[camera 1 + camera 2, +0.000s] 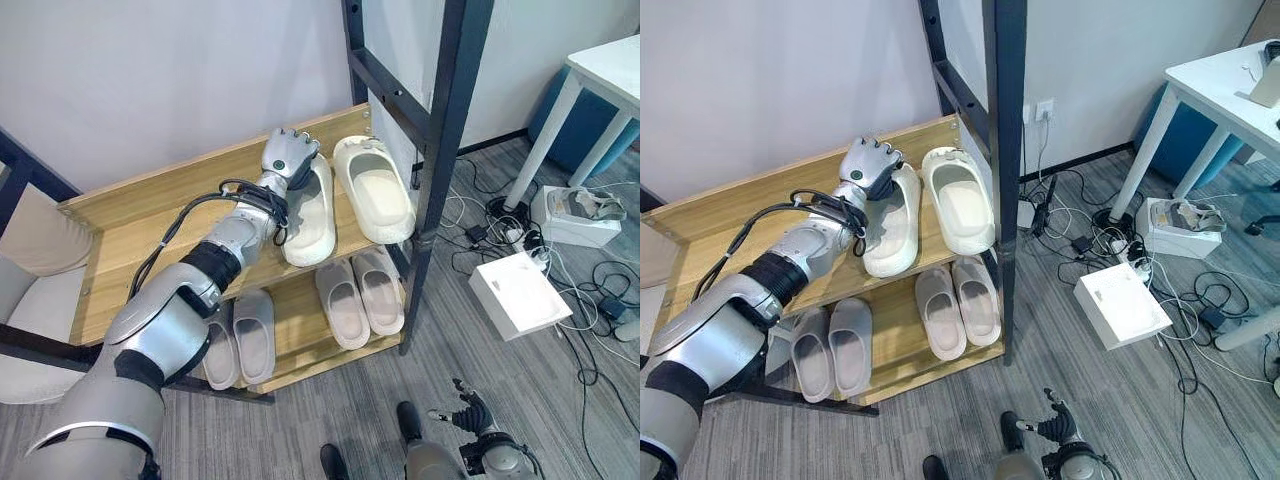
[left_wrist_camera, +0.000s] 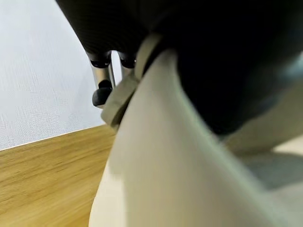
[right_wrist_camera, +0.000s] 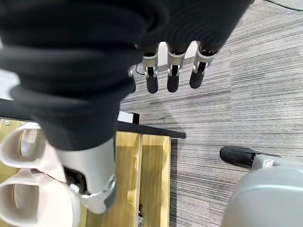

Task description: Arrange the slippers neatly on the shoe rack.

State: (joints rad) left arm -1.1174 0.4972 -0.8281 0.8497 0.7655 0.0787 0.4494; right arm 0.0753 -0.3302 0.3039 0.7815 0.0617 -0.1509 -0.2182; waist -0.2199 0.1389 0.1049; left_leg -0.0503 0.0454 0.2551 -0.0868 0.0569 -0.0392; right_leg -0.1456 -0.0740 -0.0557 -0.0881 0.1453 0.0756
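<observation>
- Shoe rack (image 1: pixel 150 215): wooden, two shelves, standing against a pale wall, a dark metal upright at its right end.
- Cream slipper, left of the upper pair (image 1: pixel 312 215): lies on the upper shelf, toe towards the wall, just beside its mate.
- Cream slipper, right of the upper pair (image 1: pixel 375 190): same shelf, toe towards the wall, near the shelf's right end by the dark upright.
- Left hand (image 1: pixel 288 155): reaches across the upper shelf onto the toe end of the left cream slipper; fingers curled over the slipper's upper edge, gripping it. In the left wrist view the dark-tipped fingers (image 2: pixel 102 92) hook over the cream rim with the wooden shelf beneath.
- Pale pink slippers (image 1: pixel 360 295): a pair on the lower shelf, right part, side by side, toes towards the wall.
- Grey slippers (image 1: pixel 240 340): a pair on the lower shelf, left part, side by side, partly behind the left arm.
- Right hand (image 1: pixel 465 410): low over the grey carpet in front of the rack, well apart from the slippers; in the right wrist view its fingers (image 3: pixel 173 71) hang straight and relaxed, holding nothing.
- White box (image 1: pixel 518 295): on the carpet to the right of the rack, among loose cables.
- White tabletop (image 1: pixel 610 65): at the far right, on white legs.
</observation>
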